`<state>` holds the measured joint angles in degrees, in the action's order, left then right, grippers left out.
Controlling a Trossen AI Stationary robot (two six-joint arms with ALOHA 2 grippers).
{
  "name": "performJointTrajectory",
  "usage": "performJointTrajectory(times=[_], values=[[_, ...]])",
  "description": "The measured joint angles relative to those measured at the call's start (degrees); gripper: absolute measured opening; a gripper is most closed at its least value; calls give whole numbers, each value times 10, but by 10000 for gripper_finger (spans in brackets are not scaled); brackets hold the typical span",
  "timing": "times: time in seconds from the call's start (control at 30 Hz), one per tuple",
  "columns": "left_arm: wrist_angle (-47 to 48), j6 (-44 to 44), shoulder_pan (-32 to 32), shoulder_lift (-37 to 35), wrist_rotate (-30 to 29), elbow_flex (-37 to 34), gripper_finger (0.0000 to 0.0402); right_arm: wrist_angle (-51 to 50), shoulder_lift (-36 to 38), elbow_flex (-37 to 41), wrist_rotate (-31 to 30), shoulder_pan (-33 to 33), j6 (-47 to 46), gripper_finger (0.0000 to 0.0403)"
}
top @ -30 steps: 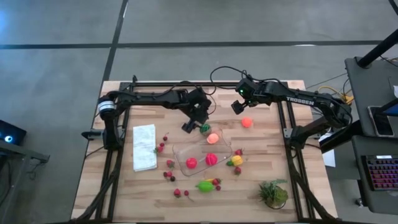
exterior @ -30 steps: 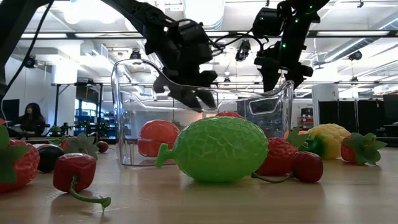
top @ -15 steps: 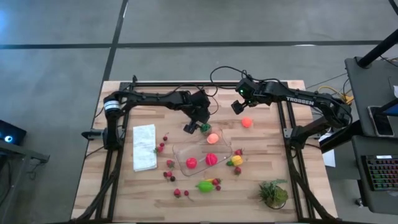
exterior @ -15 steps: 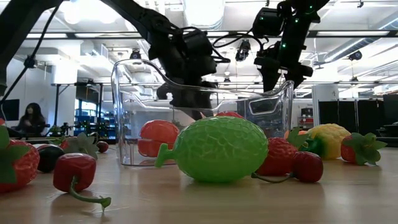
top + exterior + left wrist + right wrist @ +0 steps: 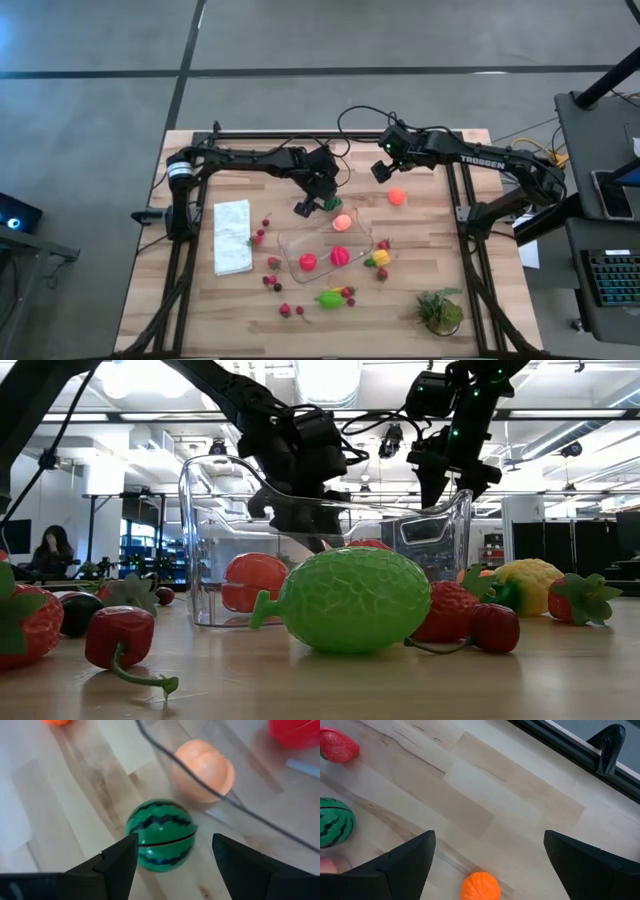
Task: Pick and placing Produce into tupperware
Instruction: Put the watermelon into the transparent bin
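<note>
Two grippers stood apart-jawed: left gripper (image 5: 170, 865) straddled the melon (image 5: 161, 834) on the table at the tupperware's (image 5: 300, 243) eleven o'clock; right gripper (image 5: 383, 172) waited at one o'clock.

white folded cloth (image 5: 233, 236) left on wooden table (image 5: 440, 250), leafy plant tuft (image 5: 439, 309) near right corner
</note>
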<state>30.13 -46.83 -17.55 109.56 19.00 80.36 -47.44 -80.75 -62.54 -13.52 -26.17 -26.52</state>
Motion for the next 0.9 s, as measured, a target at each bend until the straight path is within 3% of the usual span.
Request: performJointTrajectory(times=[0.13, 0.33, 0.67, 0.9], values=[[-4, 0, -2, 0, 11, 0, 239, 0, 0, 0, 0, 0, 0, 365], [-52, -37, 2, -4, -34, 3, 240, 1, 0, 0, 0, 0, 0, 365], [-88, 17, 3, 1, -43, -4, 242, 3, 0, 0, 0, 0, 0, 365], [-87, 58, -1, 1, -41, -20, 280, 5, 0, 0, 0, 0, 0, 365]])
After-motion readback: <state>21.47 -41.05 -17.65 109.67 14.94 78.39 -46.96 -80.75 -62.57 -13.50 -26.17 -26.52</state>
